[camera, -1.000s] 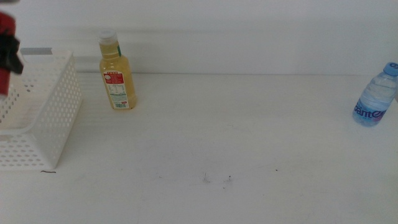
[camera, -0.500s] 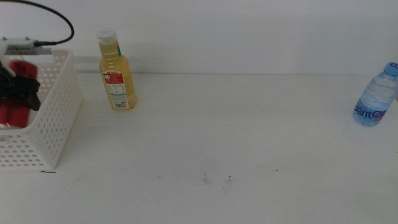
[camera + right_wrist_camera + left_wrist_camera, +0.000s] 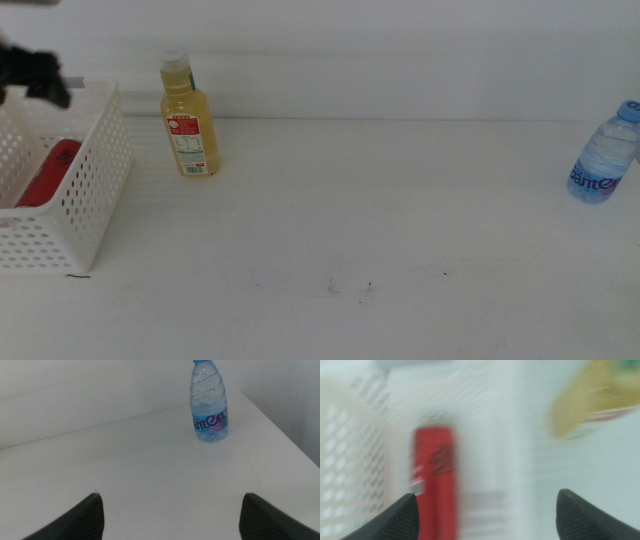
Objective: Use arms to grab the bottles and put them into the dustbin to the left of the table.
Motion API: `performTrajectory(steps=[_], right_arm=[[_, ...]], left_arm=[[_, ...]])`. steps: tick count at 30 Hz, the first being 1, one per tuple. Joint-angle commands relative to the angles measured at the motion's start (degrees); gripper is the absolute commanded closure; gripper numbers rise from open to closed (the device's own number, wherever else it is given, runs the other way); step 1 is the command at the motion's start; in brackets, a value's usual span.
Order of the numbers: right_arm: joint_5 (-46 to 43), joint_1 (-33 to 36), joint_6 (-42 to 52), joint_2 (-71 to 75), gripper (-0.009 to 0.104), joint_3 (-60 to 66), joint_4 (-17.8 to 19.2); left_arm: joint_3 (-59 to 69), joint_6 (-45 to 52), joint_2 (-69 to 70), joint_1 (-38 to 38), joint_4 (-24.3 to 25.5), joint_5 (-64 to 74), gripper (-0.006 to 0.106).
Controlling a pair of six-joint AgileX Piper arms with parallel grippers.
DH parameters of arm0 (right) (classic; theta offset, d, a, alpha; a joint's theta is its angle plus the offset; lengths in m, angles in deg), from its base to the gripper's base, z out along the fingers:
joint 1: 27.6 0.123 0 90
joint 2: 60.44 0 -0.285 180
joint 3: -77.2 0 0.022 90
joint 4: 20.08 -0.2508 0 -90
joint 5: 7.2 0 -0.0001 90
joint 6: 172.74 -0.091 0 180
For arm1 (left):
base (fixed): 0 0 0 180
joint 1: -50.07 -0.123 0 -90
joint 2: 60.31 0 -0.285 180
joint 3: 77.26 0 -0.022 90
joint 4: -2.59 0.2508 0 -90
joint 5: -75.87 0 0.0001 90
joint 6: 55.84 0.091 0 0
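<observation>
The slim red can [image 3: 48, 172] lies inside the white perforated dustbin [image 3: 95, 190] at the table's left edge. It also shows, blurred, in the left wrist view [image 3: 436, 480]. My left gripper [image 3: 32, 72] hovers above the dustbin's far rim, open and empty, with jaws wide apart in the left wrist view [image 3: 487, 512]. The yellow-juice bottle [image 3: 188, 120] stands upright just right of the dustbin. The small water bottle [image 3: 604, 156] stands at the far right. My right gripper [image 3: 170, 512] is open and empty, well short of the water bottle [image 3: 209, 405], and is out of the middle view.
The white tabletop [image 3: 380, 220] stretches between the two standing bottles, with a few dark specks [image 3: 350, 288] near the front. The table's right edge runs close behind the water bottle [image 3: 280, 435].
The left gripper lowered the red can into the dustbin, let it go and rose. The can now lies in the dustbin. The two bottles have not moved.
</observation>
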Motion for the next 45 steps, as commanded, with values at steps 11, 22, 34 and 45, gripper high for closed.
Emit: performTrajectory(steps=[11,22,34,45], right_arm=[[-0.8,-0.5,0.1,0.3,0.005,0.2,0.5],[-0.8,-0.5,0.1,0.3,0.005,0.2,0.5],[-0.8,-0.5,0.1,0.3,0.005,0.2,0.5],[-0.8,-0.5,0.1,0.3,0.005,0.2,0.5]], left_arm=[[55.9,-17.4,28.6,28.9,2.5,-71.2,0.007],[75.3,-20.7,15.3,33.7,-2.4,-109.5,0.007],[61.8,-15.7,-3.6,32.4,-9.8,-115.3,0.007],[49.4,-17.1,-14.4,27.1,-1.6,-113.1,0.007]])
